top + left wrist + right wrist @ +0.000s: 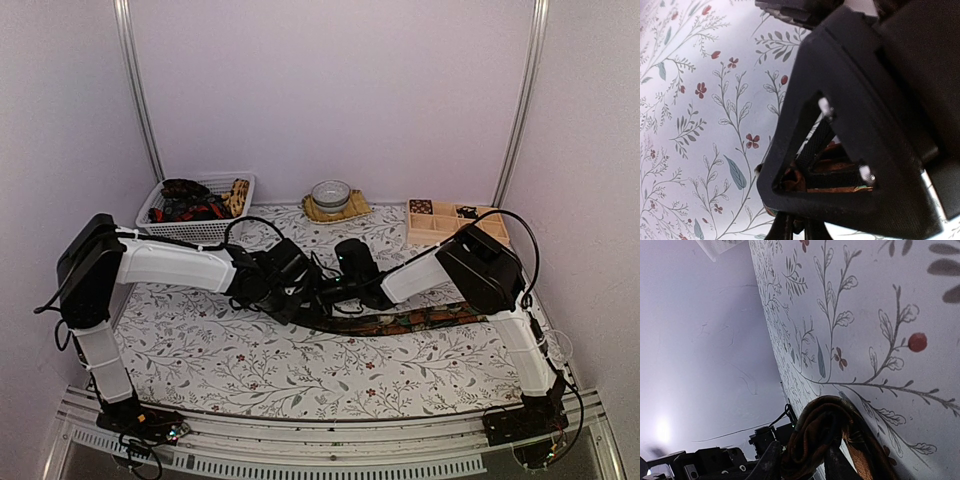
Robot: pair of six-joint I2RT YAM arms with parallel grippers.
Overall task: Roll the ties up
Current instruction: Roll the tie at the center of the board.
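Observation:
A dark tie with a red-brown-green pattern [420, 320] lies stretched across the table towards the right. Its left end is gathered into a loose roll where the two grippers meet. My left gripper [312, 300] is shut on this rolled end; in the left wrist view [800, 231] its fingers pinch the fabric [795, 182] at the bottom edge, behind the right gripper's black body. My right gripper [338, 295] is shut on the same roll; in the right wrist view [802, 465] brown folds [825, 435] bulge between its fingers, just above the flowered cloth.
A white basket [195, 230] at the back left holds more ties [190, 203]. A bowl [330, 193] on a mat stands at the back centre. A wooden compartment box [445, 222] stands at the back right. A flowered cloth [200, 340] covers the table.

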